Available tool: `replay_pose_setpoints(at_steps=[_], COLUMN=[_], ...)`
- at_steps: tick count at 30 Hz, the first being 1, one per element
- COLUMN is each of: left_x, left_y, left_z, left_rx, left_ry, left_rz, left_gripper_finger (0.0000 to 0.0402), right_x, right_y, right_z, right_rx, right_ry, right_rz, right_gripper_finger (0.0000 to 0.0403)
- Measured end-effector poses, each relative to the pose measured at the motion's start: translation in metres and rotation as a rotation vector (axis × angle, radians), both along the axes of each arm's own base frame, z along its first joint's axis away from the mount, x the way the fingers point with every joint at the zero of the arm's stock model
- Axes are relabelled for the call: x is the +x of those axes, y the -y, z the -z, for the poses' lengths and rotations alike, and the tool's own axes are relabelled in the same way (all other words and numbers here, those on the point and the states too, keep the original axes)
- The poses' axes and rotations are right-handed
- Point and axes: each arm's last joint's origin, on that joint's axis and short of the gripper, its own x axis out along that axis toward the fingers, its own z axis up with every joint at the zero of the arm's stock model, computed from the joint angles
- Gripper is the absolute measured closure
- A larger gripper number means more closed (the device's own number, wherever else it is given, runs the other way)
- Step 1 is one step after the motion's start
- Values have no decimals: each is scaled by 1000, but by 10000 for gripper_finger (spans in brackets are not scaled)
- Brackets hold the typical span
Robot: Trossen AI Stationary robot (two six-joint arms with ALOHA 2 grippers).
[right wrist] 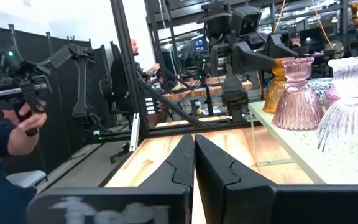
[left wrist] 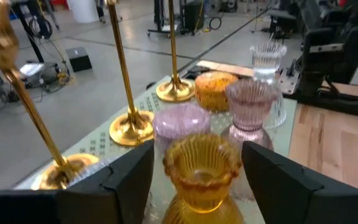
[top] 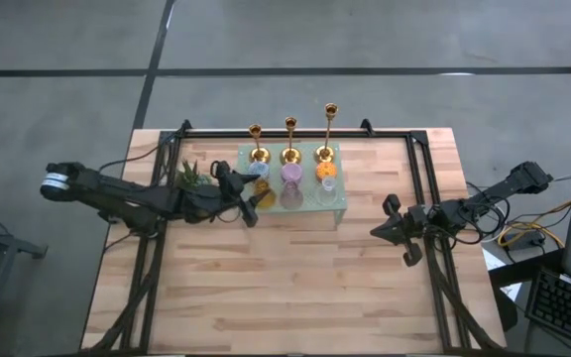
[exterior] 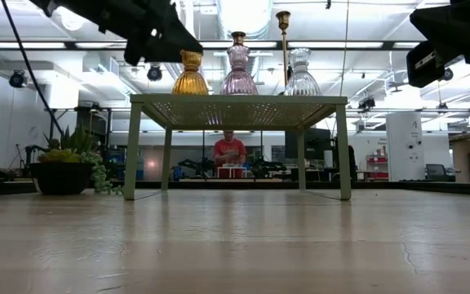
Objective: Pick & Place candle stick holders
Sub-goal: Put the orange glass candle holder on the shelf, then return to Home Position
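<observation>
Three gold candlesticks (top: 290, 144) stand on their round bases along the far side of a pale green perforated stand (top: 340, 203). Blue, purple and orange glass holders (top: 326, 171) sit in front of them. Amber (top: 265, 196), pink (top: 291, 195) and clear (top: 328, 188) holders stand on the near row. My left gripper (left wrist: 197, 152) is open, with one finger on each side of the amber holder (left wrist: 201, 180); I see no touch. My right gripper (right wrist: 194, 165) is shut and empty, above the table to the right of the stand.
A small green potted plant (top: 191, 177) stands on the table left of the stand, under my left arm. The stand is raised on legs (exterior: 133, 151). A person's hand (right wrist: 17, 127) holding a controller shows beyond the table. Bare wood lies toward the near edge (top: 285, 297).
</observation>
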Motion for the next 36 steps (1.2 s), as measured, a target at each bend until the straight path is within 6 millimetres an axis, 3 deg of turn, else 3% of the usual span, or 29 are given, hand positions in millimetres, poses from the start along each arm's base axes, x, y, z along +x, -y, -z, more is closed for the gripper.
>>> replay_pose_setpoints(at_steps=[10,15,20,28,31,36], left_x=[-23,-38,-45,-56,-62,-74], left_y=[-2,1,14,53,63,62], left_z=[-28,-36,-40,-29,-21,-1], left_rx=[58,51,48,100,108,67], left_ry=[76,90,95,29,11,16], left_rz=[16,64,217,441,523,623], left_gripper_finger=[147,163,224,388,392,398], right_x=[0,0,0,0,0,0], right_y=[0,0,0,0,0,0], right_z=[0,0,0,0,0,0], right_rx=[-2,-1,-1,-1,0,0], right_ry=[0,1,0,1,0,0], right_rz=[0,0,0,0,0,0], right_gripper_finger=[394,394,394,394,394,394])
